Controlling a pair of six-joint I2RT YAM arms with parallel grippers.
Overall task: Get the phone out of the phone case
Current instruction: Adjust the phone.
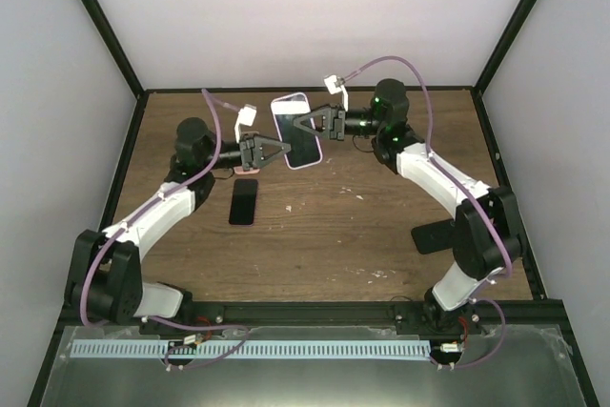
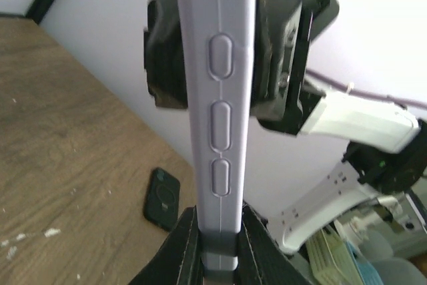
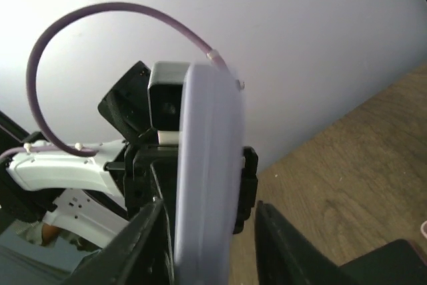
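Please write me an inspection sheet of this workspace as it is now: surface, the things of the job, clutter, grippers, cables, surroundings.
Surface: brown wooden table with a few pale specks on it.
Job's things: lavender phone case held in the air between the two arms; the phone sits inside it.
Clutter: dark phone-shaped item lying flat on the table; black flat object near the right arm.
Grippers: left gripper is clamped on one edge of the case; right gripper straddles the opposite edge, with a gap at one finger.
Cables: purple cables, one looping above each wrist.
Surroundings: pale walls and black frame posts; a metal strip along the front and some blurred items beyond the table.
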